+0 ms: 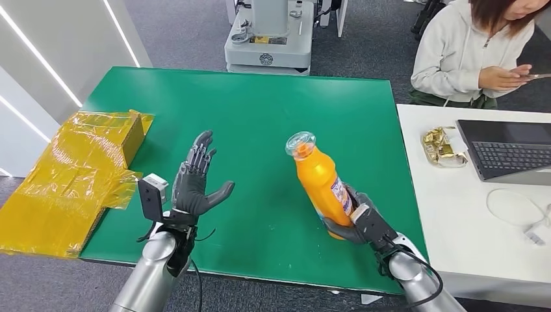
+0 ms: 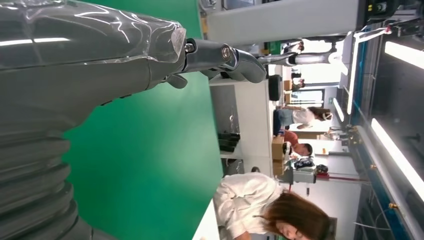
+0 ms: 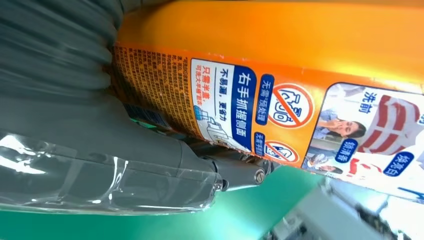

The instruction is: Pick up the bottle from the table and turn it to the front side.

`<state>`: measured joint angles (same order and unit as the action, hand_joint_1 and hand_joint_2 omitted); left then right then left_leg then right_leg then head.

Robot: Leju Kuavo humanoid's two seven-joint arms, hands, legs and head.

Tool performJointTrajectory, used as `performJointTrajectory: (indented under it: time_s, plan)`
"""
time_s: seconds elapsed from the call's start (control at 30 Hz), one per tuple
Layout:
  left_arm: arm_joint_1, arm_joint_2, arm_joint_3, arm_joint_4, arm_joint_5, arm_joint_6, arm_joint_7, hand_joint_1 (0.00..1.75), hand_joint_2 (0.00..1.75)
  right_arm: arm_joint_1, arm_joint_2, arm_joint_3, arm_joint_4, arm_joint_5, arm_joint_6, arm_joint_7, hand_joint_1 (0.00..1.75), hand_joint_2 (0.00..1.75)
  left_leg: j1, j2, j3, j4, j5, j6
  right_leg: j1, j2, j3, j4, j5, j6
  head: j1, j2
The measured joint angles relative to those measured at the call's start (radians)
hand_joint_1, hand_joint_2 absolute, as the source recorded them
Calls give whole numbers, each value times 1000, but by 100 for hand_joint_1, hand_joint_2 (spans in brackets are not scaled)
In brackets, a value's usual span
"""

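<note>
Right hand (image 1: 351,221) grips orange bottle (image 1: 320,179) low on its body, fingers wrapped round it. Bottle held up off green table (image 1: 260,110), tilted, clear cap (image 1: 300,143) leaning toward far left. Label (image 3: 260,110) with blue and white print faces right wrist camera, close up. Left hand (image 1: 198,179) holds nothing, fingers spread and pointing away, above table, well apart from bottle. Yellow plastic-wrapped box (image 1: 78,175) at table's left edge. Person (image 1: 477,52) in pale hoodie sits past white desk (image 1: 494,234) with laptop (image 1: 510,149).
</note>
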<state>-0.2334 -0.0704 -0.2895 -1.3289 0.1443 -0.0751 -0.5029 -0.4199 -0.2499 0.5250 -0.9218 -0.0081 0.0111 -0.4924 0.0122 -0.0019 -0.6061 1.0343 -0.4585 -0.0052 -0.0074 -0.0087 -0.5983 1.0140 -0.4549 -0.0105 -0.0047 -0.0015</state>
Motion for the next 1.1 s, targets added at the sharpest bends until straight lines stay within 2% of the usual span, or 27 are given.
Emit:
performJointTrajectory:
  time_s: [0.2,0.47,0.7,0.87,1.1]
  plan:
    - [-91,-7,-12,64,158,-146,101,0,175,20,74,-64,-27,-6,-42,-9,175,175,0,2,0,0,0,0,0,2,-1,0,0,0,0,0]
    - [-220,-35,-62,156,239,-190,140,0,175,-139,190,-63,98,5,-58,-36,175,175,0,3,0,0,1,-1,0,3,-1,1,1,-1,0,0]
    - [-294,-55,-99,187,261,-217,168,0,175,-263,277,-22,209,42,-71,-23,175,175,0,3,-1,0,1,-1,0,4,-2,1,1,-1,0,0]
    - [-342,-67,-118,193,224,-197,177,0,175,-345,344,28,288,63,-74,4,175,175,0,3,0,0,1,-1,0,4,-2,1,1,-1,0,0]
    - [-400,-59,-118,209,172,-159,177,0,175,-397,393,70,346,98,-73,38,175,175,0,3,-1,0,2,-1,0,4,-2,1,1,-1,0,0]
